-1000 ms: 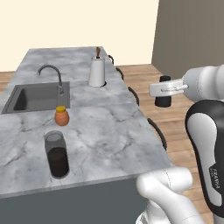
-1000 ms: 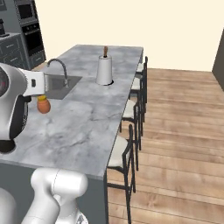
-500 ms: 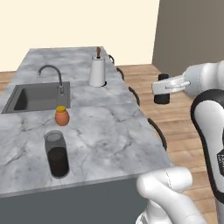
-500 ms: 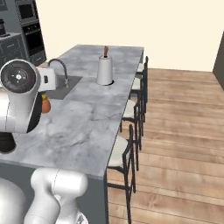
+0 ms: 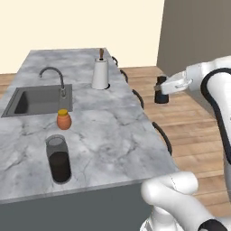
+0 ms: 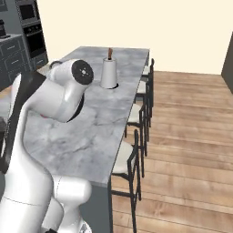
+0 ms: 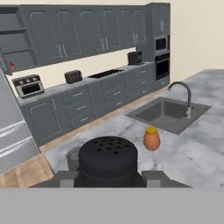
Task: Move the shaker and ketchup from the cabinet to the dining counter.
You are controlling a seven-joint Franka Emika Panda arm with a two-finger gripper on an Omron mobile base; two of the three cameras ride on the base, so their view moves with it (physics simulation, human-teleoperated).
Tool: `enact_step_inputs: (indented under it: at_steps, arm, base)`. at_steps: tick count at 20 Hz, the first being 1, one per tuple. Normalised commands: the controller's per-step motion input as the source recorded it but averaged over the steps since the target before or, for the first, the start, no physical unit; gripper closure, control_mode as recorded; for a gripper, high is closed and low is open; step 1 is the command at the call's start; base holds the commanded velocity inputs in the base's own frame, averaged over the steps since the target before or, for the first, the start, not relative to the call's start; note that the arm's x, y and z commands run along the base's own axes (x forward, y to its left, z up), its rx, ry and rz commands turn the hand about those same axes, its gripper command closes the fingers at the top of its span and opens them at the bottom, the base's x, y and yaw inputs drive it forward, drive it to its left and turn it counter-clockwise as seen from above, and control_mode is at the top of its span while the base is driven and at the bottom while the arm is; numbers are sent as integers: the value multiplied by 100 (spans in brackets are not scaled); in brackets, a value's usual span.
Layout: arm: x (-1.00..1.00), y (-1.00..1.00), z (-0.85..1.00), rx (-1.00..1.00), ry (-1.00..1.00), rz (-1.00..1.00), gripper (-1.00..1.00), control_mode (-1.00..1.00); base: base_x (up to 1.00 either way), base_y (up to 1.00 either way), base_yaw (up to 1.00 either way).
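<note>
While clamped between the 2 fingers [image 7: 70,178], black shaker [image 7: 108,161] upright, off the dining counter [image 5: 113,131].

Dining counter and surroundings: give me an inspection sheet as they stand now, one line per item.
Surface: dining counter, grey-white marble, sink and faucet inset.
Job's things: shaker held above the counter; ketchup on an open shelf of the cabinet.
Clutter: orange jar, dark glass, white paper-towel holder.
Grippers: gripper closed on the shaker.
Cables: nothing seen.
Surroundings: stools along the counter, wood floor, wall ovens.
</note>
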Motion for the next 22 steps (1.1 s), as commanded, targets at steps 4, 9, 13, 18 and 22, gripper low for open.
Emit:
enact_step_inputs:
  at_steps: [4, 9, 13, 18, 22]
  arm:
    - [71, -6, -51, 0, 1, 30, 100, -100]
    - [48, -3, -61, 2, -4, 31, 100, -100]
    - [38, -5, -72, 0, -10, 27, 100, -100]
    - [32, -2, -62, 0, -16, 12, 100, -100]
    - [42, 7, -51, 0, -16, 0, 100, -100]
  base:
    - [0, 0, 0]
    - [0, 0, 0]
    - [0, 0, 0]
    - [0, 0, 0]
    - [0, 0, 0]
